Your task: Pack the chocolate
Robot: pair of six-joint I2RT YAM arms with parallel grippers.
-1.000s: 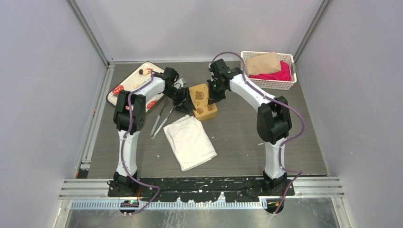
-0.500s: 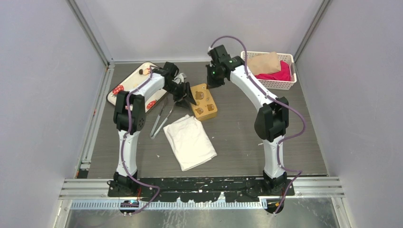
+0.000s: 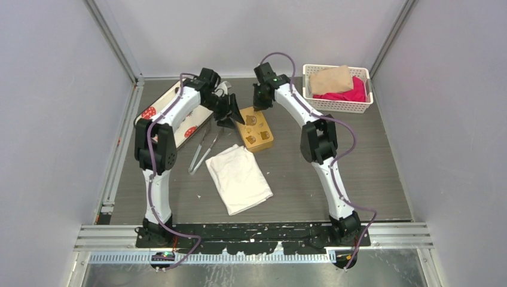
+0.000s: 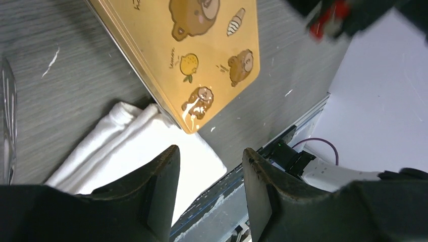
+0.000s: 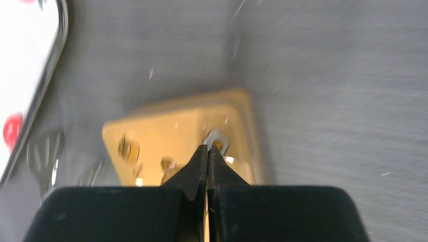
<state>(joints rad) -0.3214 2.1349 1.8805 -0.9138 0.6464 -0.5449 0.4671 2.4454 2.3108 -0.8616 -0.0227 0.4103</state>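
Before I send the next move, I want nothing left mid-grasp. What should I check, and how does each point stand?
1. Left hand empty: ok. Its fingers stand apart with nothing between them.
2. Right hand empty: ok. Its fingers are pressed together above the tin, though that view is blurred.
3. Lid on the gold tin: ok. The bear-printed lid covers it and it lies flat on the table.
4. No chocolate left on the strawberry tray: cannot tell. The left arm hides much of it.
5. Tongs out of the hands' way: ok. They lie on the table, left of the tin.
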